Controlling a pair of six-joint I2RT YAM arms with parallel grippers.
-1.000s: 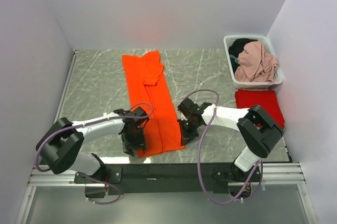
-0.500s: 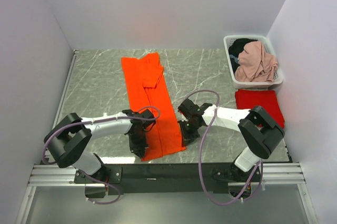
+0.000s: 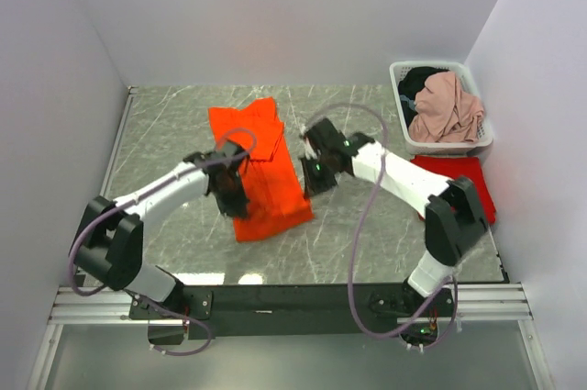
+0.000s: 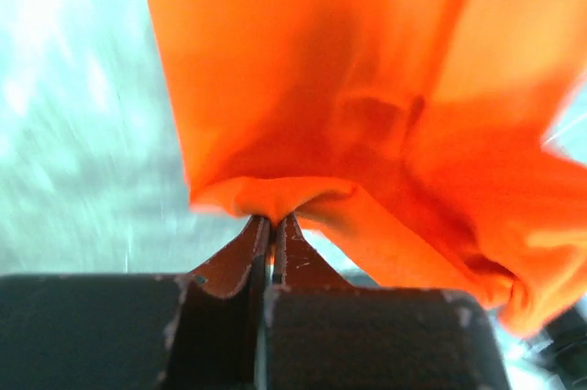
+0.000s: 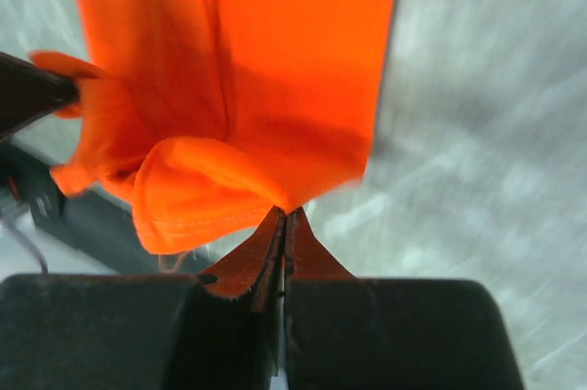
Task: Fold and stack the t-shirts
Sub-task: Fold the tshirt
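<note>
left hand [image 4: 271,219] + right hand [image 5: 283,216]: each pinching orange t-shirt [image 3: 271,205] hem | long axis runs straight ahead of both, equally near

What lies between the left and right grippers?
The orange t-shirt, pinched by the left gripper and the right gripper; the top view shows it spanning them.

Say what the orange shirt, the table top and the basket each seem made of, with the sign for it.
Orange shirt: soft matt cloth, likely cotton knit; it drapes, creases and shows a stitched hem. Table top: grey stone or marble-look laminate, smooth; pale veins, slight sheen. Basket: probably white plastic; thin slotted walls.
</note>
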